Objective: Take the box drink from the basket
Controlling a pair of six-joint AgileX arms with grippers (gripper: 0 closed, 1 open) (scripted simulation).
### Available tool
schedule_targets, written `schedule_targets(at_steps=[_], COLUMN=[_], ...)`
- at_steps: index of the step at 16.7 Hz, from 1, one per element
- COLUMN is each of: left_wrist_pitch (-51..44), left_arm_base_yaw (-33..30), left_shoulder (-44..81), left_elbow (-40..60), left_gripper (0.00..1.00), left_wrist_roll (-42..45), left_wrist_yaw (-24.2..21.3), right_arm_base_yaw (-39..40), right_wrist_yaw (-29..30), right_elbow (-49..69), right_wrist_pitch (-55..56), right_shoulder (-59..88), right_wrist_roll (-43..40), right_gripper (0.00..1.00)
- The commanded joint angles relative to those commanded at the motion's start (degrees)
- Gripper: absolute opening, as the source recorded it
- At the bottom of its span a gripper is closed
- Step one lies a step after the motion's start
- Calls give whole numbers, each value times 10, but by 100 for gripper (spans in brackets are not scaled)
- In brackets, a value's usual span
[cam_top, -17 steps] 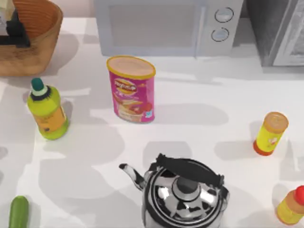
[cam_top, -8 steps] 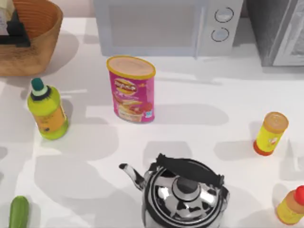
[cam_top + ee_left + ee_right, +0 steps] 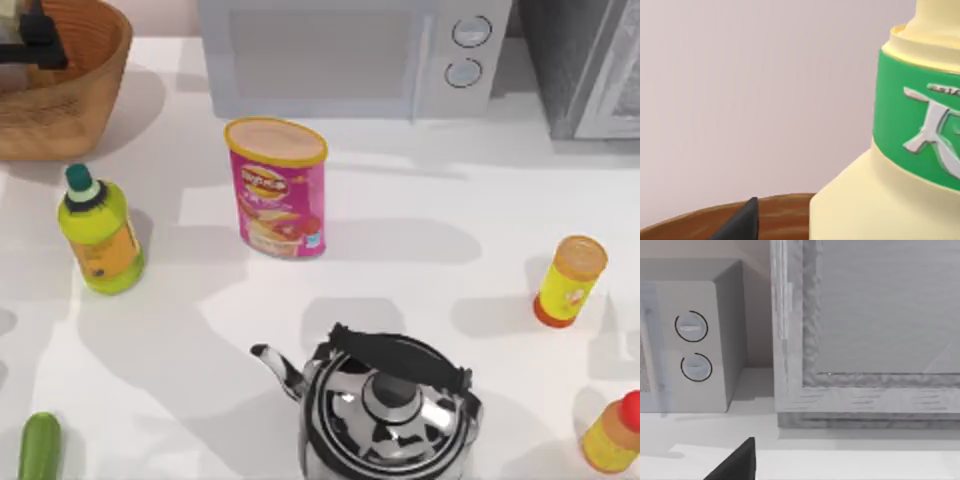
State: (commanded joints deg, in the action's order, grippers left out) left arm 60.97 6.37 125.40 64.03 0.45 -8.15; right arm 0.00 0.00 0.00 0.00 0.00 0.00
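The box drink (image 3: 890, 200), a cream-yellow carton with a green band, stands close before the left wrist camera, above the brown rim of the basket (image 3: 785, 207). In the top view the wicker basket (image 3: 85, 100) sits at the far left corner of the table. My left gripper (image 3: 38, 45) hangs over its inside and is open beside the box drink. One dark fingertip (image 3: 740, 225) shows beside the carton. My right gripper (image 3: 737, 462) is parked off to the right, facing the microwave and a grey cabinet.
A lime-green bottle (image 3: 98, 235) stands in front of the basket. The pink canister (image 3: 277, 187) is mid-table, with a microwave (image 3: 350, 55) behind it. A steel kettle (image 3: 385, 405) sits near the front, small yellow bottles (image 3: 570, 280) at the right, and a cucumber (image 3: 38, 448) at the front left.
My left gripper has moved toward the top view's far edge, and its shadow on the table has shifted. Nothing else has moved.
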Motion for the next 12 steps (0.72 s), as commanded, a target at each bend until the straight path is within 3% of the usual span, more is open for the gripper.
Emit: schedule_targets(at_steps=[6, 12], left_wrist_pitch=[-11, -11], left_arm_base_yaw=[-1, -1], left_shoulder=[13, 13], left_elbow=[24, 24], left_gripper=[100, 55], left_wrist_roll=[0, 0], left_wrist_yaw=[1, 1], right_arm_base_yaw=[0, 0], right_wrist_yaw=[0, 0], right_elbow=[0, 0], right_wrist_pitch=[0, 0], right_shoulder=[0, 0], right_wrist_roll=[0, 0], right_gripper=[100, 100])
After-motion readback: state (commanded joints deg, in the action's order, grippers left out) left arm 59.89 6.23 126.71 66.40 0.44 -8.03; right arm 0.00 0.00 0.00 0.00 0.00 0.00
